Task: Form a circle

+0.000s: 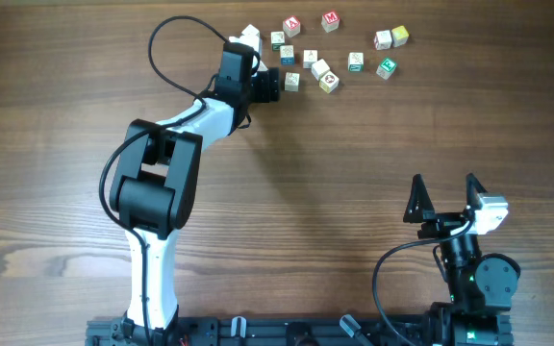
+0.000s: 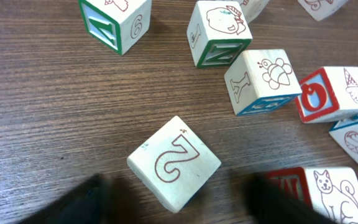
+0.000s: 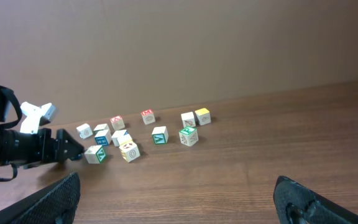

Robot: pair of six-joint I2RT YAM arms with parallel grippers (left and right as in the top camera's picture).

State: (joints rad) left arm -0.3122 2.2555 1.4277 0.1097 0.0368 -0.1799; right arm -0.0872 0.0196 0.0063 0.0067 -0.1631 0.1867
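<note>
The circle (image 1: 390,48) is a small cluster at the far right of the cubes: two pale cubes side by side and a green-faced one (image 1: 386,67) just below; it shows no full ring. The cluster also appears in the right wrist view (image 3: 191,124). My left gripper (image 1: 282,84) reaches into the scattered cubes at the top. In the left wrist view a pale cube with a brown curl (image 2: 174,163) lies between the blurred fingers of the left gripper (image 2: 176,205), with a gap on each side. My right gripper (image 1: 444,197) stands open and empty near the front right.
Several loose letter cubes lie right of the left gripper, among them a red-faced one (image 1: 292,26), another red one (image 1: 330,19) and a pale pair (image 1: 325,76). Close ahead in the left wrist view sit a red-rimmed cube (image 2: 328,93) and a green-rimmed one (image 2: 114,22).
</note>
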